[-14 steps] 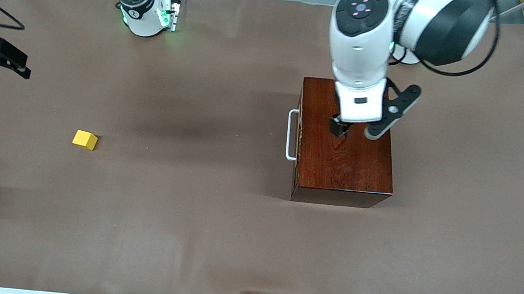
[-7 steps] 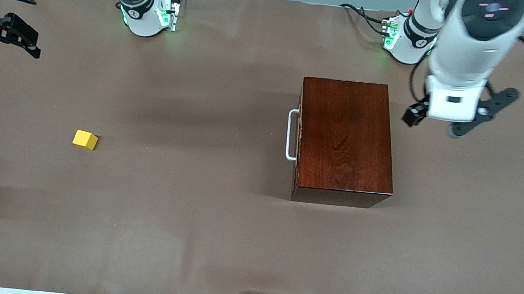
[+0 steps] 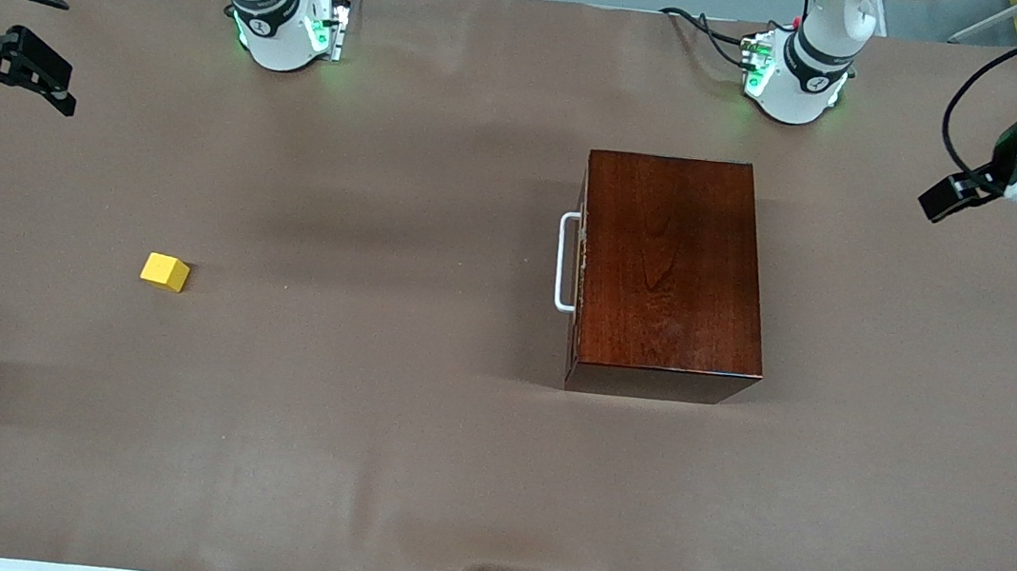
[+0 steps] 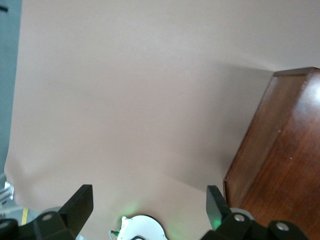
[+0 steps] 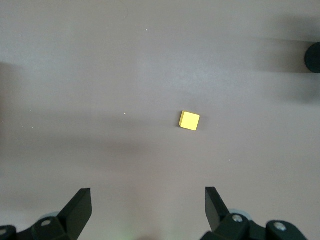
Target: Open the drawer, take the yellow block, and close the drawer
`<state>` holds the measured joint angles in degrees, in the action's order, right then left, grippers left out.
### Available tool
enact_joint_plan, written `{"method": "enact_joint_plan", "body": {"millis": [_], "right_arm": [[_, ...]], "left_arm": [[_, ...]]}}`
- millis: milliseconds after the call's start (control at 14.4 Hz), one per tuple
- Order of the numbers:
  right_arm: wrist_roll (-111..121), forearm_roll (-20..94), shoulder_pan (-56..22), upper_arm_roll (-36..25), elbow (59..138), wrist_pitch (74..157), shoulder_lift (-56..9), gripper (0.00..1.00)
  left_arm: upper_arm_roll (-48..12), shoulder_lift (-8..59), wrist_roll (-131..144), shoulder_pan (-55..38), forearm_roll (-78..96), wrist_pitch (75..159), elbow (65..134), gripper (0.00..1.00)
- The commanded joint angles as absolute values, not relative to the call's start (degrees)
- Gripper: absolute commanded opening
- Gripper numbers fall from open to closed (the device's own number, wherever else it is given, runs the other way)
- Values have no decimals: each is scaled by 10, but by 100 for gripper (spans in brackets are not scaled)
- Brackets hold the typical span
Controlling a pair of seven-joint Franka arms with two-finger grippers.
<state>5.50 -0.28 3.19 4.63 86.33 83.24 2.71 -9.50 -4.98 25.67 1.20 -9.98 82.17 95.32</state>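
Brown cloth covers the table from end to end. Up over the table's edge at its own end, the left gripper hangs with jaws spread and nothing in them. At the other end the right gripper hangs just as wide and bare, high over the block, which sits alone on the cloth well apart from the box. Its drawer is flush, handle out, so every step looks done.
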Motion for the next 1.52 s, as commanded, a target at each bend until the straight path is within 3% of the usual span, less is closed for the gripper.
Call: {"method": "enact_joint_plan", "body": {"millis": [0,139,623,901,1316,1455], "right_arm": [[59,-5,31,44,846,829,21,100],[57,-5,28,44,846,827,21,100],[55,-5,30,44,848,823,20,100],[52,12,34,41,850,819,21,100],[42,12,33,41,850,818,21,100],[42,12,33,41,850,818,20,100]], "left_arm": [[-100,-58,195,15,-77,832,930,100],[-100,-52,137,15,-72,833,906,100],[-101,-69,-1,60,3,861,921,100],[-98,-108,-11,62,4,898,988,100],[-89,-66,-10,42,4,892,925,100],[-52,-63,-5,1,-3,892,923,100]]}}
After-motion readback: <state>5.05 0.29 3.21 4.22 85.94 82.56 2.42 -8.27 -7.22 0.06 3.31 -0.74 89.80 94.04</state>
